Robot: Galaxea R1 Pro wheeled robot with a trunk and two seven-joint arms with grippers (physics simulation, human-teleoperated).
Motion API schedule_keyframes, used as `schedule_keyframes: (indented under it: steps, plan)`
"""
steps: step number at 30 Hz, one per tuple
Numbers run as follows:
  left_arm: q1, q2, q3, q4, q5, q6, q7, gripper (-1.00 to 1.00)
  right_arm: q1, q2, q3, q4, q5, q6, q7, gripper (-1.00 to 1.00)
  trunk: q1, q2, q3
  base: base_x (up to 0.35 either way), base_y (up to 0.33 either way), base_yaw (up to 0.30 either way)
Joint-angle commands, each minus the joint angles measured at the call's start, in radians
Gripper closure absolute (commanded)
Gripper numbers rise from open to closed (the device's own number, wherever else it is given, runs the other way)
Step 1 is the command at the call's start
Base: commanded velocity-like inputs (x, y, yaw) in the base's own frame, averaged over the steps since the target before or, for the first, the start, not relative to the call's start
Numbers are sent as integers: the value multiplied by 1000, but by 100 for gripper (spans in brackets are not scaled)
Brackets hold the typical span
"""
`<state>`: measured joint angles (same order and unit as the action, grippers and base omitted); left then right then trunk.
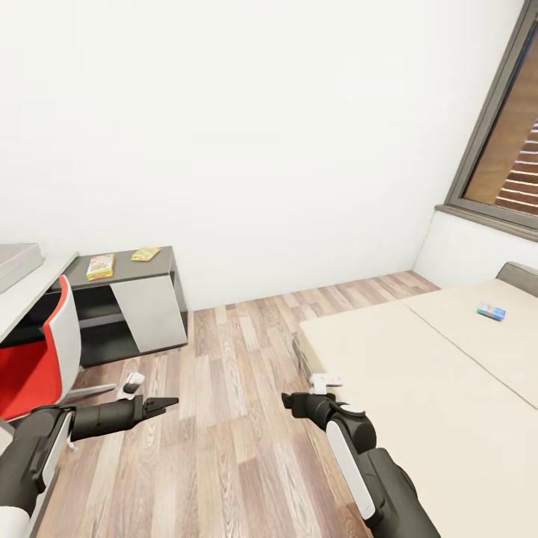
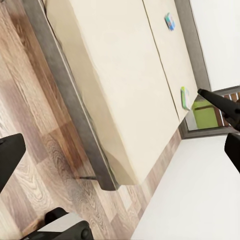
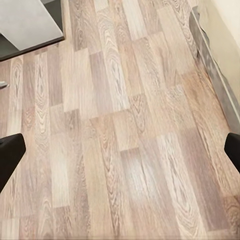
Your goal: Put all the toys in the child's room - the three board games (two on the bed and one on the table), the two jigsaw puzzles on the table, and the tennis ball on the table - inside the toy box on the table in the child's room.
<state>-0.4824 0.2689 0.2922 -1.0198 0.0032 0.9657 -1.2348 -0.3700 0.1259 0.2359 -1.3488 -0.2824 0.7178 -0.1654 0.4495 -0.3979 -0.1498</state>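
Here, pincers first, then outward.
Left pincer (image 1: 166, 406): empty, low over the floor; head view too small to judge the jaw gap; wrist view has dark fingertips (image 2: 10, 155) at opposite frame edges, so spread wide.
Right pincer (image 1: 288, 401): empty, over the floor just beside the bed corner; dark fingertips (image 3: 9, 155) at both edges of its wrist view, wide apart, bare planks between.
Floor (image 1: 232, 373): wood planks, between desk and bed.
Bed (image 1: 418, 388): beige two-part mattress, grey frame, at right under the window (image 1: 508, 149).
Game (image 1: 491, 311): small flat blue box, lying on the far mattress section near the headboard; also in the left wrist view (image 2: 170, 21).
Second game (image 2: 185, 97): flat, green-edged, near the mattress edge at the headboard side; details too small to tell.
Desk (image 1: 138, 269): dark grey top at left, white panel below.
Puzzles: one with red-yellow lid (image 1: 100, 266) near the front edge, one smaller yellow-green (image 1: 146, 254) farther back, apart.
Toy box (image 1: 15, 263): grey rim at far left, on the pale top.
Chair (image 1: 41, 359): red-and-white, before the desk.
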Motion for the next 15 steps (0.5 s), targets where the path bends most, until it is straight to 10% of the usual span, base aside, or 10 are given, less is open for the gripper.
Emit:
schedule_keyframes:
  steps: [1, 15]
  plan:
    - [-1, 0, 1, 0, 0, 10, -3, -100, 0, 0, 1, -1, -11, 3, -9, -100, 0, -2, -2, -18, 0, 0]
    - [-1, 0, 1, 0, 0, 10, -3, -100, -1, -1, 1, -1, -11, 3, -8, -100, 0, -2, -2, -58, 0, 0]
